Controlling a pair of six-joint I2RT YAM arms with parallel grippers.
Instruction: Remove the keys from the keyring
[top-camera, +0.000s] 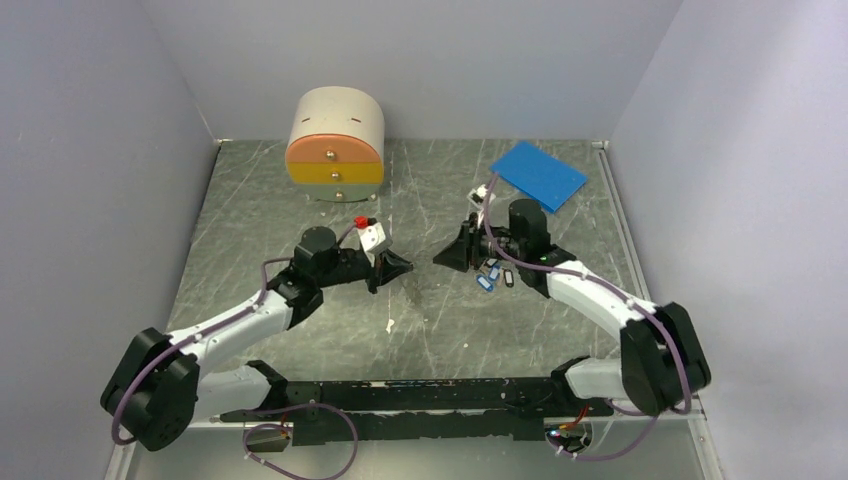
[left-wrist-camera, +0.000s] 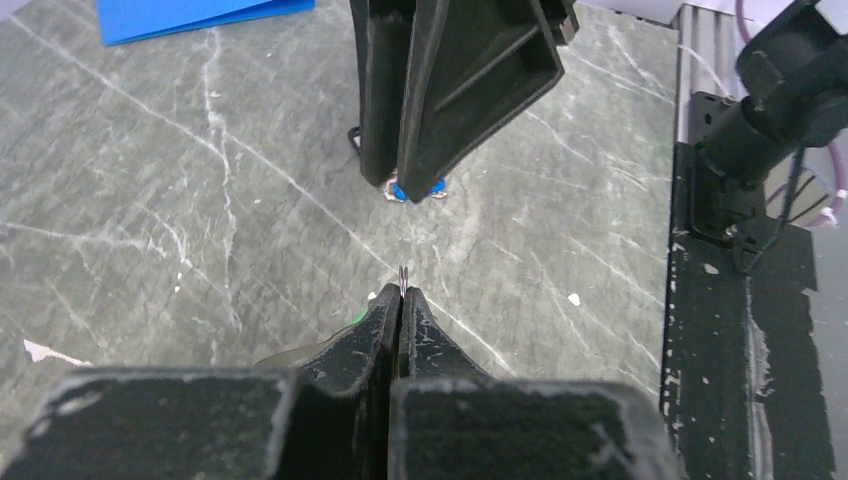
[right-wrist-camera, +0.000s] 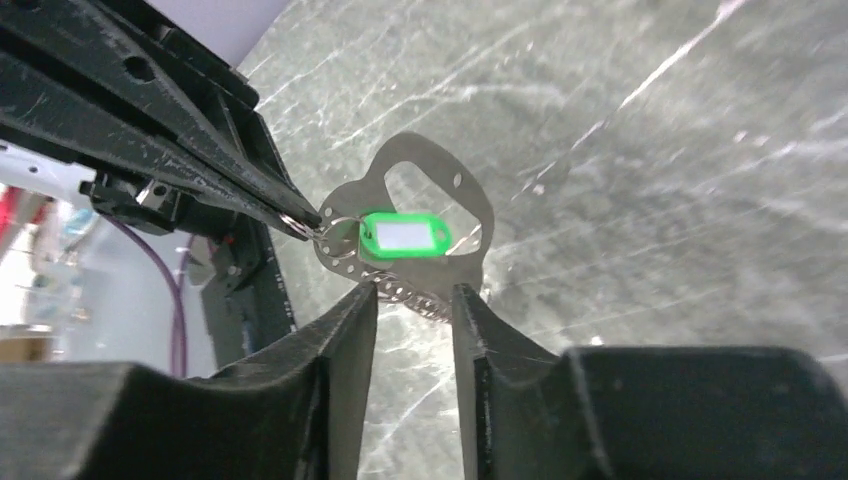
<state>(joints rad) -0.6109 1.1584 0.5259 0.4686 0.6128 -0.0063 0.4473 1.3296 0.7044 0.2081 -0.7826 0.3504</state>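
From above, your left gripper (top-camera: 405, 266) and right gripper (top-camera: 441, 257) meet tip to tip at the centre of the table (top-camera: 250, 200). They are clear of the blue and black tags (top-camera: 492, 276) lying just right of them. The work between the tips is too small to make out here. This face-to-face pose probably lets one arm anchor while the other pulls.

In the left wrist view, your left jaws are pressed together at lower centre. They pinch a sliver of wire at the very tips, with a hint of green just left of them. The right gripper hangs at top centre.

In the right wrist view, the key (right-wrist-camera: 405, 235) sits at centre, its small ring nipped by the left tips coming in from the upper left. The keyring (right-wrist-camera: 440, 165) loops behind and above it. Its coiled lower edge lies between your right fingers (right-wrist-camera: 350, 325), which stand partly apart; you cannot tell whether they touch it. By the look of it the key is not yet off, and the loop wants a firm hold before you draw the key away.
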